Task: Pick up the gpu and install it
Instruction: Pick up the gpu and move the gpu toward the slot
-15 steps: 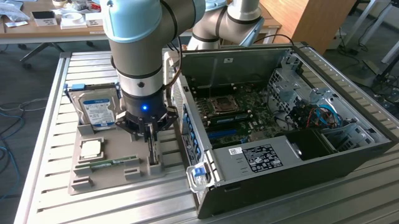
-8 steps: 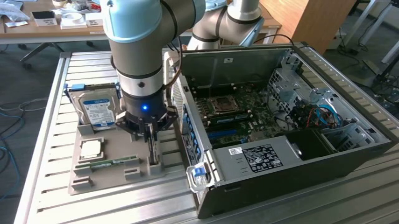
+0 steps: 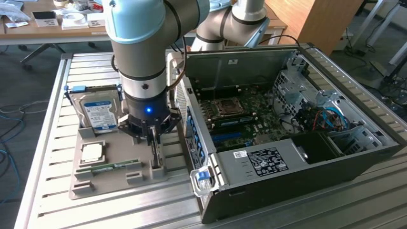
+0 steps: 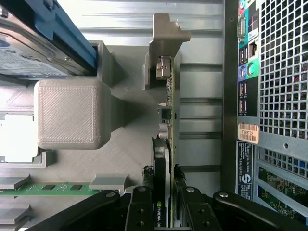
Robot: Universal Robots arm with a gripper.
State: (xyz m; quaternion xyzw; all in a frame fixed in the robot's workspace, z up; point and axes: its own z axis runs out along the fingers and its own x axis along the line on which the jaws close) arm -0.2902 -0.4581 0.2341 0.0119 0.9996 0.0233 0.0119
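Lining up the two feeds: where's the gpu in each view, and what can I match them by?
Exterior view: gpu stands on edge in the grey tray, under the claw.
Wrist view: gpu seen edge-on, gripped in the claw.
Shared landmark: the blue-labelled hard drive.

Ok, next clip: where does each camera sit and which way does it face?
Exterior view: raised, off the arm, looking down on tray, open case; arm and hand show.
Wrist view: on the wrist, looking along the fingers at the gpu they clamp, standing edgewise in the tray.
Shared: gpu, drive, RAM stick, case.
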